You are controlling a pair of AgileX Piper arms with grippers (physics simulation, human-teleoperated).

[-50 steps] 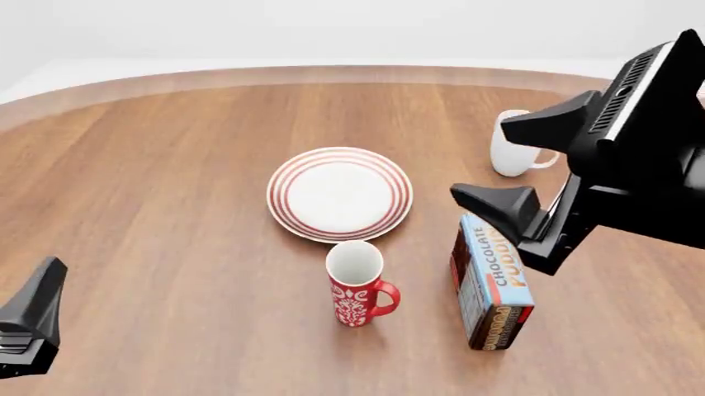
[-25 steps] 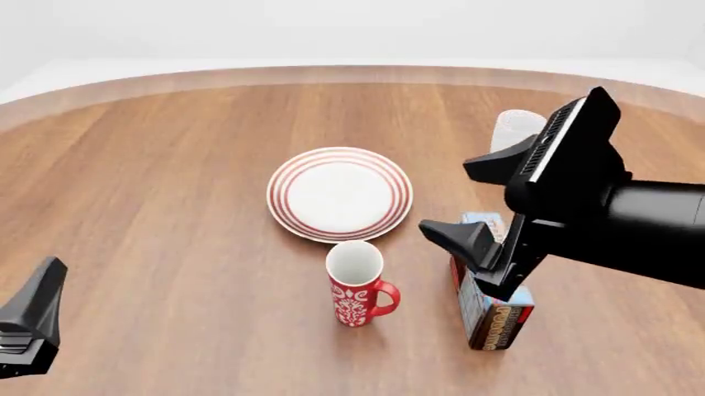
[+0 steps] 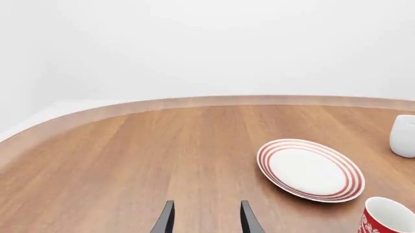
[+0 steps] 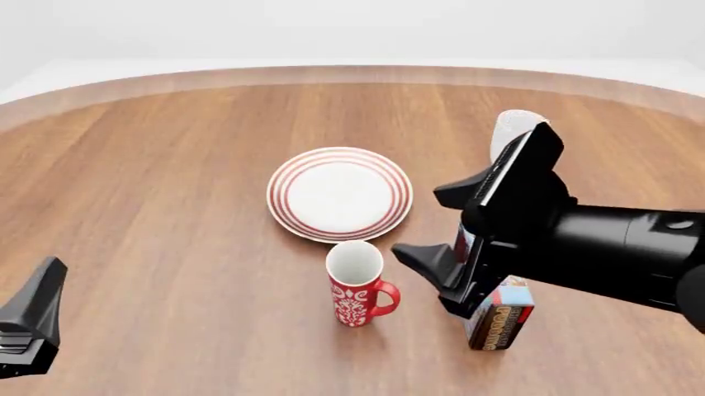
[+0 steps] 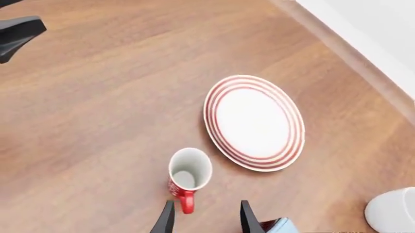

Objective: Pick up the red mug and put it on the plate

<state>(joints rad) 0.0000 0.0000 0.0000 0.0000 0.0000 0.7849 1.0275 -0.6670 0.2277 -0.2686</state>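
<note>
The red mug [image 4: 356,289] stands upright on the table, handle to the right, just in front of the plate [image 4: 339,194], which is empty. My right gripper [image 4: 421,224] is open and empty, hovering just right of the mug and above it. In the right wrist view the mug [image 5: 188,177] sits just ahead of the open fingers [image 5: 167,219], with the plate [image 5: 254,122] beyond. My left gripper [image 4: 33,322] is open and empty at the front left corner, far from both. The left wrist view shows the plate [image 3: 310,169] and the mug's rim [image 3: 388,218].
A chocolate pudding box [image 4: 498,313] stands right of the red mug, partly hidden under my right arm. A plain white mug [image 4: 513,128] stands at the back right, partly hidden behind the right gripper. The table's curved far edge [image 4: 352,73] runs across the back.
My right gripper has moved left and lower, from over the white mug and box to beside the red mug. It stays open. The left arm, mug and plate have not moved.
</note>
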